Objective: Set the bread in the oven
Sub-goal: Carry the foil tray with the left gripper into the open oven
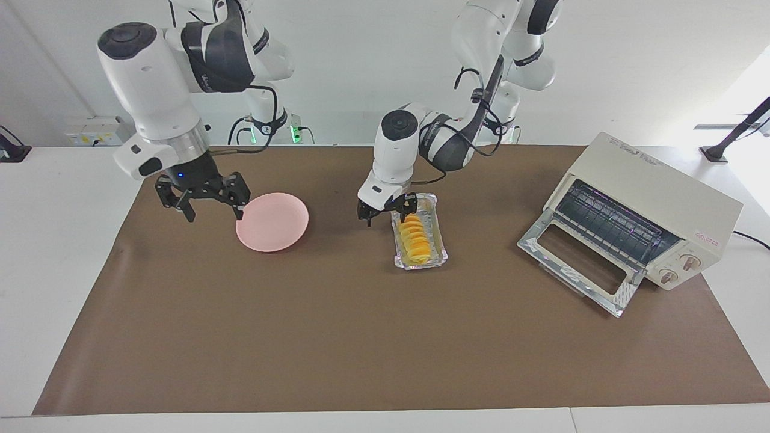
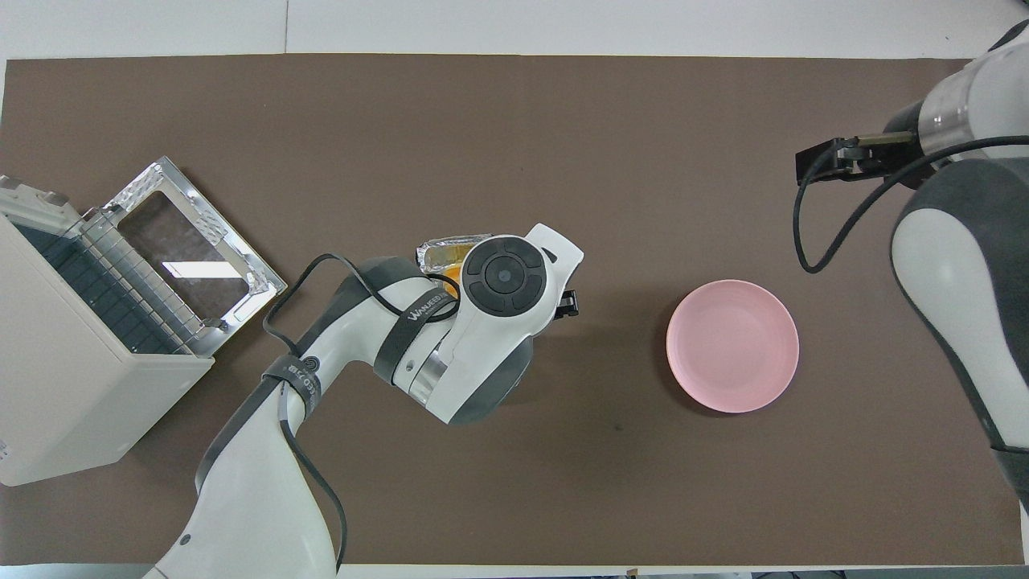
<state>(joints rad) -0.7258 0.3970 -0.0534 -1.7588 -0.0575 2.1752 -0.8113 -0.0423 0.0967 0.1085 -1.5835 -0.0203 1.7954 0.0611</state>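
Observation:
The bread (image 1: 415, 237), a ridged yellow-orange loaf, lies in a crinkled foil tray (image 1: 442, 255) at the middle of the brown mat. My left gripper (image 1: 388, 215) hangs low over the tray's end nearest the robots, jaws open, one finger by the bread and one outside the tray rim; nothing is held. In the overhead view the left arm covers the tray, and only a foil corner (image 2: 446, 249) shows. The cream oven (image 1: 643, 210) stands toward the left arm's end, its glass door (image 1: 577, 264) dropped open, its rack bare. My right gripper (image 1: 201, 195) is open and raised.
A round pink plate (image 1: 272, 221) lies on the mat toward the right arm's end, beside the raised right gripper. The brown mat (image 1: 361, 337) covers most of the white table. The oven's open door (image 2: 185, 257) juts out over the mat toward the tray.

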